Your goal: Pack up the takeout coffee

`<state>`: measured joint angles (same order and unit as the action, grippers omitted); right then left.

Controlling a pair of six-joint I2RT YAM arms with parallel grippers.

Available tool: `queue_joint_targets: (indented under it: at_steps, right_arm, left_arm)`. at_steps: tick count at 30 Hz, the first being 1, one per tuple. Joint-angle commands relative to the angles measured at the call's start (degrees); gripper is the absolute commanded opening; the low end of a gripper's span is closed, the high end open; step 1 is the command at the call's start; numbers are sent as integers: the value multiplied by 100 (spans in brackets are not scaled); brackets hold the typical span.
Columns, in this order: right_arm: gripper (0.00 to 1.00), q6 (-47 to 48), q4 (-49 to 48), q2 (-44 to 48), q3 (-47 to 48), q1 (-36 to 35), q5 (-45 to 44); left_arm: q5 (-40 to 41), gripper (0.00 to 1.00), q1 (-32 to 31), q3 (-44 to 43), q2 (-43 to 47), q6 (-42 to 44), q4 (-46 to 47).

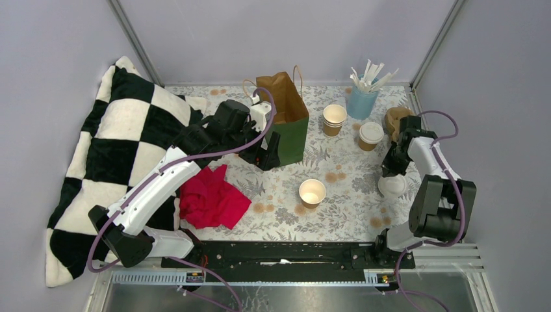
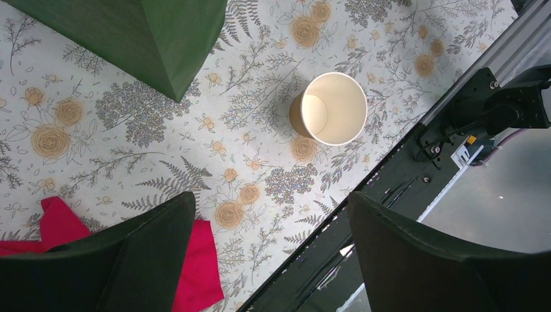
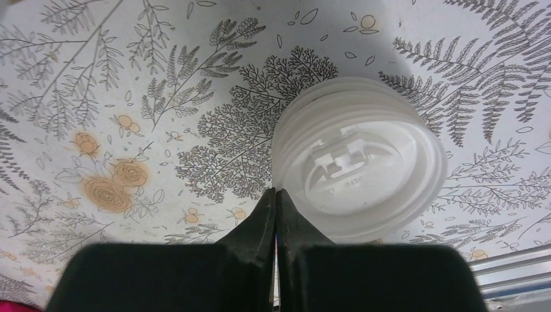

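The checkered blanket [image 1: 117,149] took up the whole left side of the table [image 1: 344,208], far bigger than anything I had to handle. Next in size, the green bag [image 1: 286,120] stood upright at the back with its mouth open. I could not see whether anything was inside. My left claw [image 1: 266,156] hovered just beside its near face, jaws wide apart and holding nothing. The red cloth [image 1: 211,198] lay crumpled below that arm.

The blue cup of white sticks [image 1: 361,101] stood at the far right. Beside it was a stack of cups [image 1: 334,119] without lids, and just right of that one lidded cup [image 1: 370,136], out on the table and well apart from the bag. An open cup [image 1: 312,193] sat alone mid-table, in plain sight of my left wrist [image 2: 328,109].

Smallest was the white lid [image 3: 360,162] near my right arm, seemingly the top of a short stack. My right claw [image 3: 275,195] was pressed together with its tip at the lid's left rim. I could not tell whether any rim was nipped.

I judged the job barely begun: one cup capped, none visibly bagged, and the open cup needing this lid.
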<state>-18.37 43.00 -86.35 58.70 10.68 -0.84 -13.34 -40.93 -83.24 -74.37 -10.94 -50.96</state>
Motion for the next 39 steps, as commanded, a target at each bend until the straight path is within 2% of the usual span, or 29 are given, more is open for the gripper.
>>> queue_joint_targets:
  at_steps: [1,9,19,23,26,29,33,36,39]
  right_arm:
    - [0,44,305,329,382,13,-129]
    - [0,183,334,365,414,13,205]
    - [0,465,475,-10,346,13,-32]
    - [9,451,485,129,369,13,56]
    - [24,420,552,225,373,13,38]
    - [32,318,576,408,313,28,-178]
    - [35,275,530,515,288,393,-11]
    - [44,362,473,533,369,586,69]
    - [45,400,418,427,420,840,551]
  left_arm:
    - [63,91,-38,-122,72,77,69]
    - [98,91,-51,-160,63,92,48]
    - [74,91,-114,-119,58,92,25]
    - [72,91,-160,-51,95,76,-60]
    - [71,91,-245,-22,98,70,-123]
    - [171,91,-397,112,108,136,-134]
    - [400,93,-672,364,99,257,-125]
    - [434,94,-852,520,90,282,-68]
    - [343,94,-858,705,115,244,17]
